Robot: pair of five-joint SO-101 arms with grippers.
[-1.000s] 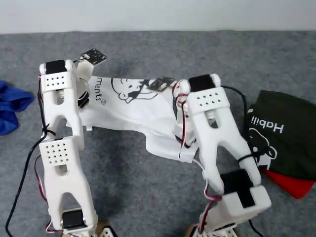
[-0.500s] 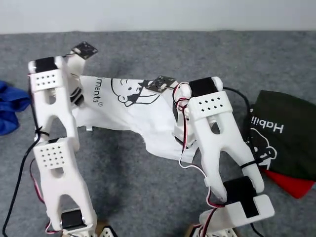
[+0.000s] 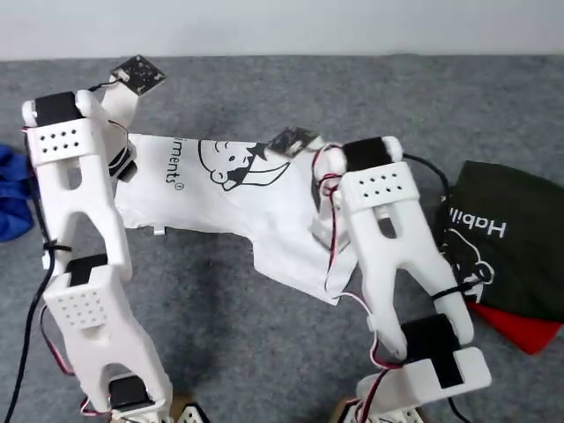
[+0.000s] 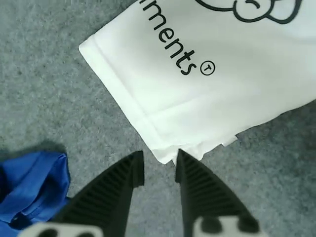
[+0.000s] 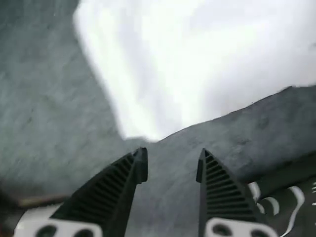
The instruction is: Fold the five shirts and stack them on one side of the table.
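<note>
Flanking white shirt (image 3: 220, 189): blue cloth (image 3: 9, 204), stack (image 3: 509, 251)

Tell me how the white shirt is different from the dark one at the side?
The white shirt lies spread wide in the middle, while the dark shirt is folded small. The white shirt rests straight on the grey table, but the dark shirt sits on a red shirt. The white shirt's drawing is dark and the dark shirt's is white. Both have a cartoon and letters.
</note>
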